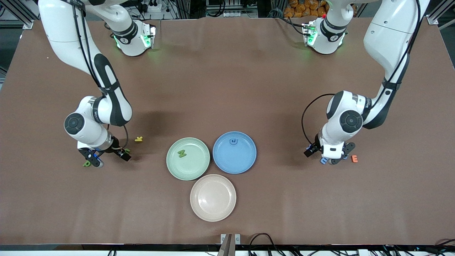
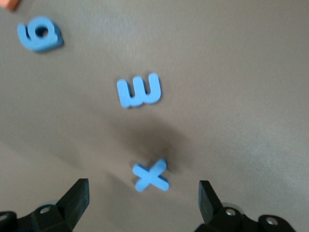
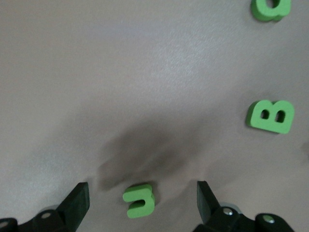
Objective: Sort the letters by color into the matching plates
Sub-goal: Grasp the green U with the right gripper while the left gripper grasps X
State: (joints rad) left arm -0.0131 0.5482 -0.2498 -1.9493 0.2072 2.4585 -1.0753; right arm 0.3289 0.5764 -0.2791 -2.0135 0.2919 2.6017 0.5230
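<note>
Between the spread fingers of my right end effector (image 3: 140, 205) sits a green u-shaped letter (image 3: 139, 200), flat on the table (image 1: 227, 89), a bit closer to one finger than the other. Its long side looks slightly skewed to the line between the fingers, so I'd guess straight down works. A green B (image 3: 271, 116) lies off to one side, well apart.

My left end effector (image 2: 144, 205) is open too, low over a blue X (image 2: 151, 175) lying between its fingers; a blue E (image 2: 139, 91) and a blue 6 (image 2: 40, 34) lie farther out.

Each arm is right on its own piece. Green plate (image 1: 170, 164) holds an N (image 1: 182, 153); blue plate (image 1: 249, 160) holds one blue piece (image 1: 233, 142); beige plate (image 1: 199, 209) sits nearest the camera.
</note>
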